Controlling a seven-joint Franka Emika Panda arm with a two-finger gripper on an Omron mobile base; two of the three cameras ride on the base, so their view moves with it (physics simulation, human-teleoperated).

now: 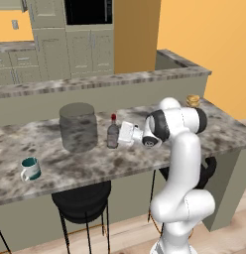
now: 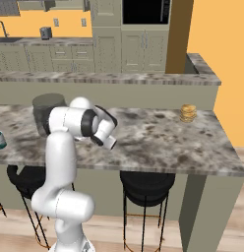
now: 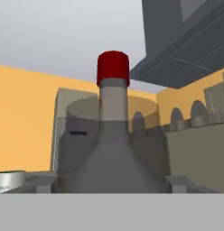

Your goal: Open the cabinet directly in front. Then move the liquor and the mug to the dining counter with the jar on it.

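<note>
My arm rises from the floor in front of the dining counter [image 1: 145, 163], folds at the elbow above the counter edge and reaches level across the top toward the left, wrist turned so the hand lies almost horizontal. In the left base view the gripper [image 1: 121, 134] sits at the liquor [image 1: 113, 133], low on the bottle's body, just off the counter surface.

In the hand view the two dark fingertips [image 3: 41, 182] stand well apart, one on each side of the bottle's base. The glass fills the space between them, but I cannot tell whether the pads touch it or stand just clear. The bottle is upright on the marble, red cap up.

Just beyond the gripper, on the far side of the liquor, stands the jar [image 1: 78, 126], upright on the same counter. In the hand view it shows through and behind the bottle's neck, very near it; I cannot tell whether they touch.

Farther out past the jar, toward the counter's near edge, sits the mug [image 1: 30, 169], upright, handle toward the near edge, well apart from the hand. The hand view catches its rim at the lower left.

Behind the hand, at the opposite end of the counter, a small stack of golden pancakes [image 2: 188, 112] rests on the marble.
</note>
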